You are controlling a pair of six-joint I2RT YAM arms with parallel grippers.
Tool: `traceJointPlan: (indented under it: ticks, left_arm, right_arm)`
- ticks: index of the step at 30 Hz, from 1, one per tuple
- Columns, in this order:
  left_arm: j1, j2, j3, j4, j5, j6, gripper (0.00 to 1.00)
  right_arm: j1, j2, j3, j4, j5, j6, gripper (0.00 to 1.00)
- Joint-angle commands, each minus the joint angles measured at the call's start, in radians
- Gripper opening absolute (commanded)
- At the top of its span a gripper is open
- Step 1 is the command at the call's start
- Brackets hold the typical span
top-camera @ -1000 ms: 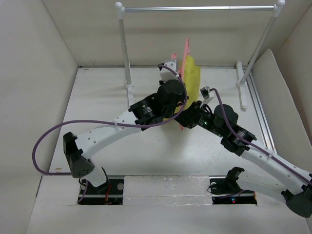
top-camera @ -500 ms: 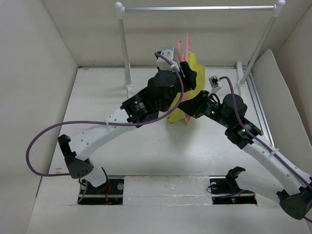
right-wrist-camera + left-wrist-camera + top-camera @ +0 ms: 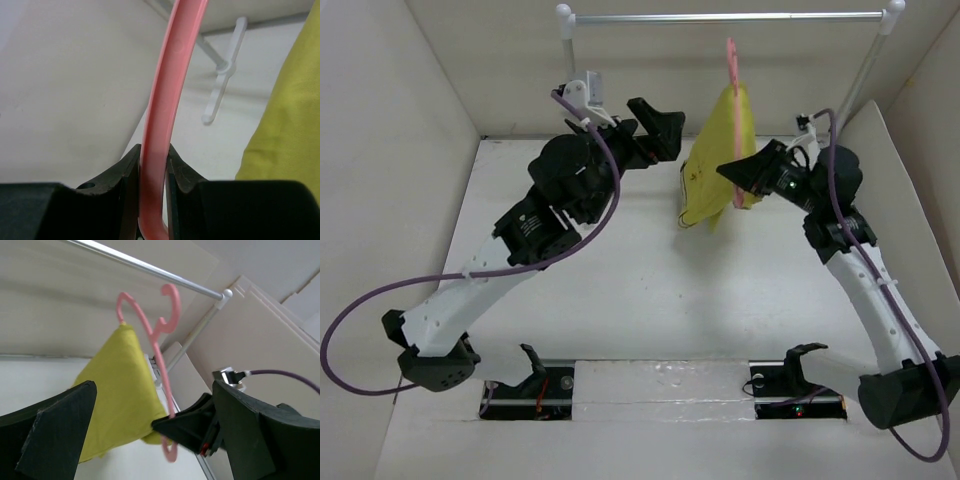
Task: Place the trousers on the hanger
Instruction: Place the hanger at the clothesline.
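Moved: we now hold the hanger (image 3: 730, 55) and trousers (image 3: 720, 150) higher, nearer the table's (image 3: 620, 300) far edge, under the rail (image 3: 720, 17).
Left gripper (image 3: 665, 138): jaws wide apart, empty, drawn back.
Right gripper (image 3: 738, 172): clamped on the hanger.
Done: trousers drape over the hanger.
Left: little, we judge.

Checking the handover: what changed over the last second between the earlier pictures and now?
The left gripper opened and pulled back leftward. The right gripper lifted the thin pink hanger with the draped mustard-yellow cloth trousers toward the metal rail. Its clamp on the hanger stayed.
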Motion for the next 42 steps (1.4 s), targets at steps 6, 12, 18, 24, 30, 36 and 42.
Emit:
traceJointPlan:
  ticks: [6, 12, 18, 24, 30, 36, 42]
  left_arm:
    - [0.009, -0.172, -0.24, -0.034, -0.054, -0.021, 0.99]
    - [0.009, -0.248, -0.385, -0.089, -0.062, -0.081, 0.99]
    - [0.009, -0.281, -0.467, -0.132, -0.073, -0.108, 0.99]
    - [0.009, -0.306, -0.53, -0.141, -0.064, -0.153, 0.99]
    - [0.009, -0.308, -0.543, -0.159, -0.067, -0.168, 0.99]
    - [0.018, -0.303, -0.529, -0.17, -0.074, -0.157, 0.99]
    - [0.029, -0.294, -0.527, -0.202, -0.048, -0.173, 0.99]
  right_arm:
    - [-0.325, 0.125, 0.218, 0.438, -0.204, 0.022, 0.0]
    - [-0.425, 0.258, 0.285, 0.562, -0.264, 0.122, 0.0]
    - [-0.49, 0.356, 0.362, 0.639, -0.284, 0.183, 0.0]
    - [-0.55, 0.465, 0.376, 0.82, -0.305, 0.323, 0.0]
    - [-0.559, 0.498, 0.351, 0.846, -0.3, 0.339, 0.0]
    - [-0.577, 0.519, 0.316, 0.821, -0.296, 0.314, 0.0]
    - [-0.596, 0.521, 0.296, 0.766, -0.293, 0.296, 0.03]
